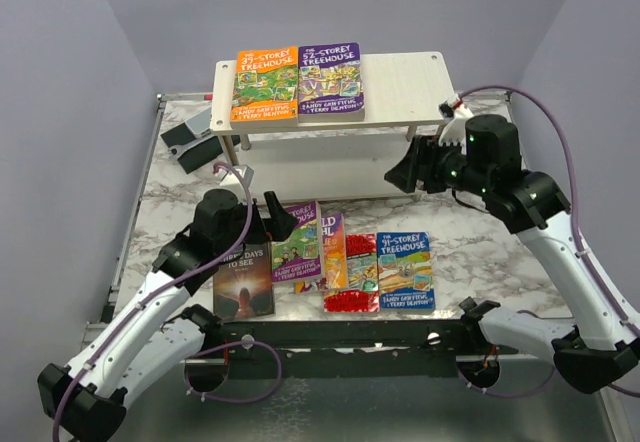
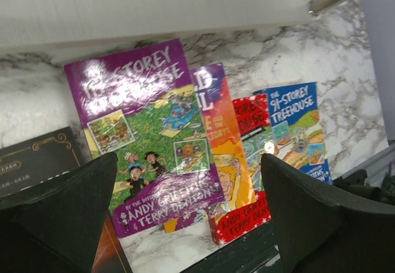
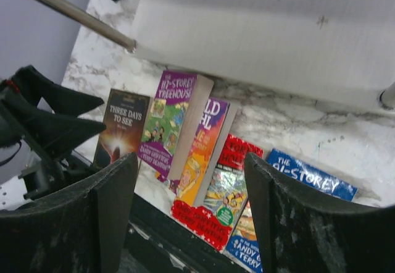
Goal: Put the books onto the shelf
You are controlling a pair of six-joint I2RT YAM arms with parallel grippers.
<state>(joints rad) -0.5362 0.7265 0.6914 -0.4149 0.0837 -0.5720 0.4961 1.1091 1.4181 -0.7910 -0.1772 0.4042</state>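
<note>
- Books (image 1: 335,252): five lie on the counter (image 1: 480,242), two on the shelf (image 1: 400,87).
- Left claw (image 2: 190,162), fingers apart, hovers over the purple book (image 2: 145,137); next it likely lowers and grips.
- Right claw (image 3: 190,162) is apart and empty.

Left arm (image 1: 150,307) and right arm (image 1: 585,272): white link shells, black joints, lilac cables (image 1: 497,88) looped alongside; green lights (image 1: 452,174) on right wrist

Shelf (image 1: 400,87), pale wood, far edge: orange book (image 1: 264,85) and purple book (image 1: 331,82) flat on top, left half. Near edge: five books (image 1: 405,270), apparently overlapping.
</note>
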